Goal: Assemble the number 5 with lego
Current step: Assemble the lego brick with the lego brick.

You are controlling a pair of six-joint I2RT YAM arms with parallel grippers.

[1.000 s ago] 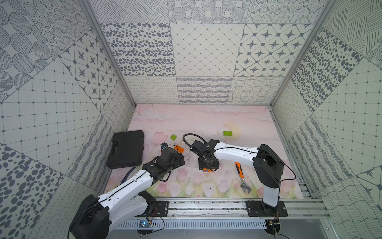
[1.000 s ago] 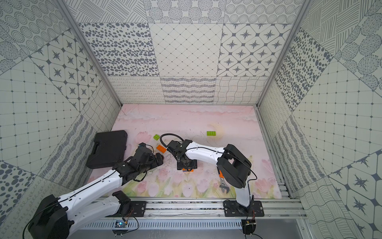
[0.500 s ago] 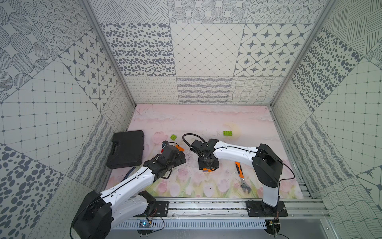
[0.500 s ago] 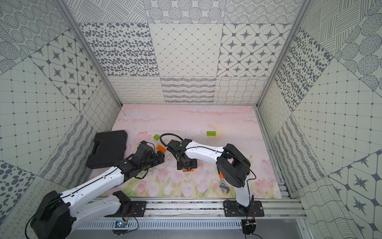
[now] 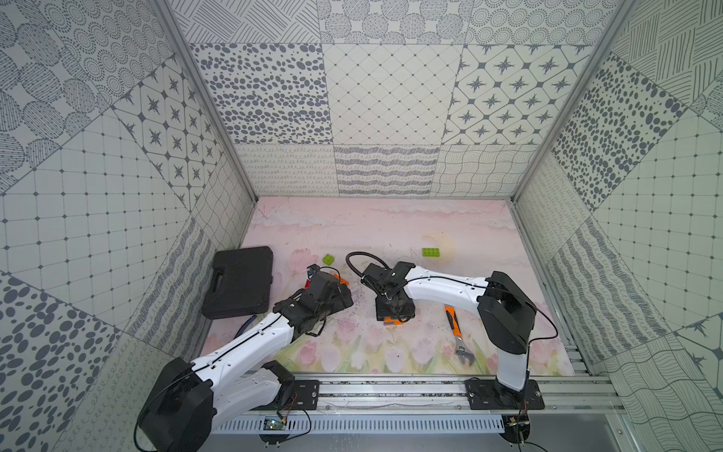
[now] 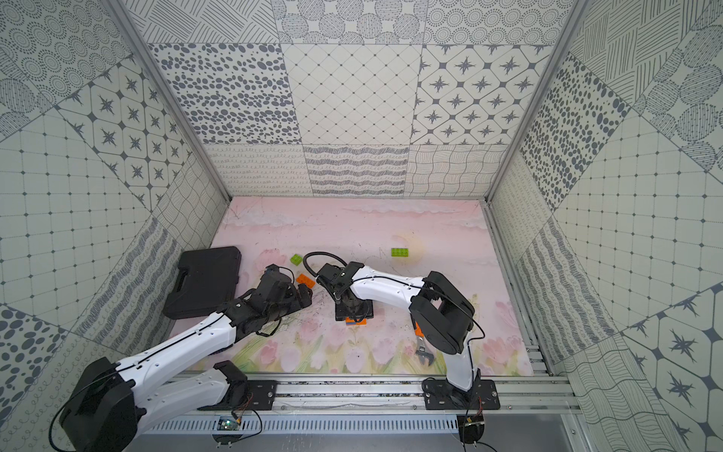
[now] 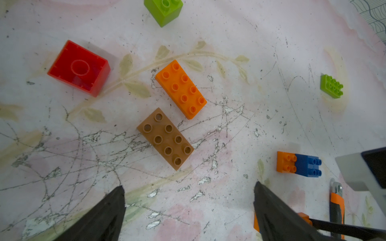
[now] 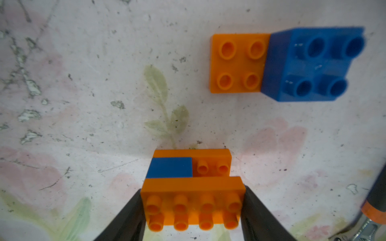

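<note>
While the right gripper (image 8: 192, 208) clamps a part-built orange and blue stack (image 8: 191, 183), seemingly above the mat, the wide-open left gripper (image 7: 189, 210) hovers over loose bricks (image 7: 165, 138) not yet added.

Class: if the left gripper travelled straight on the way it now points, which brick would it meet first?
Probably the brown brick, which lies ahead between the open left gripper fingers; the orange brick lies just beyond. Depth is uncertain.

surface: pink floral mat (image 5: 391, 227) | on it: loose lego bricks (image 7: 180, 89), wrench (image 5: 458, 336), blk case (image 5: 239, 281)
</note>
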